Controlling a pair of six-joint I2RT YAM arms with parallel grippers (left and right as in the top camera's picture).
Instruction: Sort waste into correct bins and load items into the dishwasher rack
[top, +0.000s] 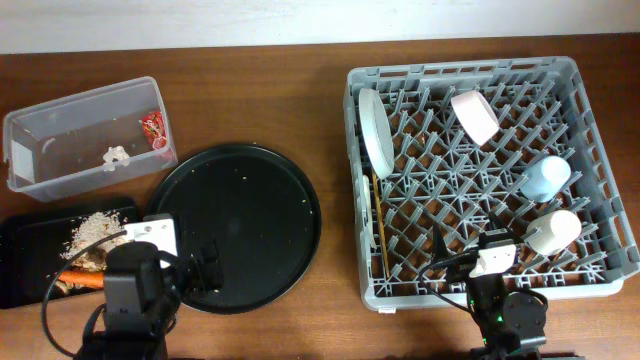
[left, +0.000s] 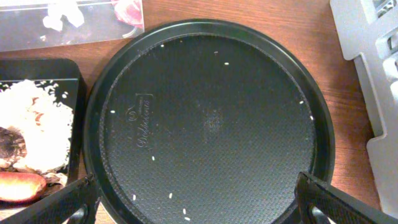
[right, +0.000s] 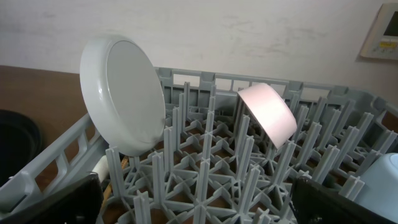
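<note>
The grey dishwasher rack (top: 600, 275) holds the white plate (top: 375, 130) on edge, the white bowl (top: 475, 117), the light-blue cup (top: 545, 178), the white cup (top: 553, 231) and the chopsticks (top: 378, 215). The clear tub (top: 40, 130) holds the red wrapper (top: 154, 128) and the tissue wad (top: 117, 156). The flat black tray (top: 20, 285) holds beige scraps (top: 95, 228), the carrot (top: 80, 279) and a brown lump (left: 9, 146). My left gripper (left: 199, 208) is open and empty over the round tray's near edge. My right gripper (right: 199, 199) is open and empty at the rack's front edge. The fork is out of view.
The large round black tray (top: 240, 225) lies between the bins and the rack, with a few rice grains (left: 153, 158) on it. The rack's upright pegs (right: 205, 162) stand close in front of my right gripper. A wall rises behind the rack.
</note>
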